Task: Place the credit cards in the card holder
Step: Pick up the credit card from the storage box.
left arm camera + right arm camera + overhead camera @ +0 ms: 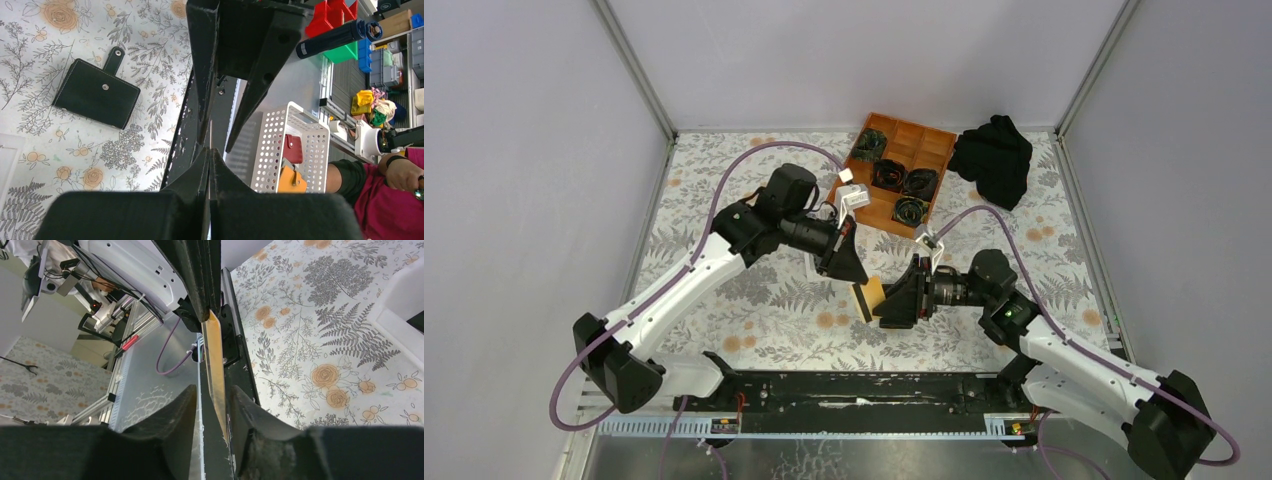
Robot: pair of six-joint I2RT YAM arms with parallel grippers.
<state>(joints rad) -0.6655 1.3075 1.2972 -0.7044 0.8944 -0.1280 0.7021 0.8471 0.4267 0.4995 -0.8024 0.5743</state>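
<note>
Left gripper (pixel 209 153): jaws closed on one end of the orange-tan card (pixel 216 365), which is held off the table (pixel 754 300) at the centre of the top view.
Right gripper (pixel 212 390): jaws apart, one on each side of the card's free end; a gap shows on one side, so there is no grip.
Card: seen edge-on in both wrist views, spanning the two grippers.
Card holder (pixel 96 93): upper left of the left wrist view, closed and flat on the table, strap tab pointing to the upper right.
Wooden tray (pixel 921 140): top centre.
Black cloth (pixel 994 160): just right of the tray.
</note>
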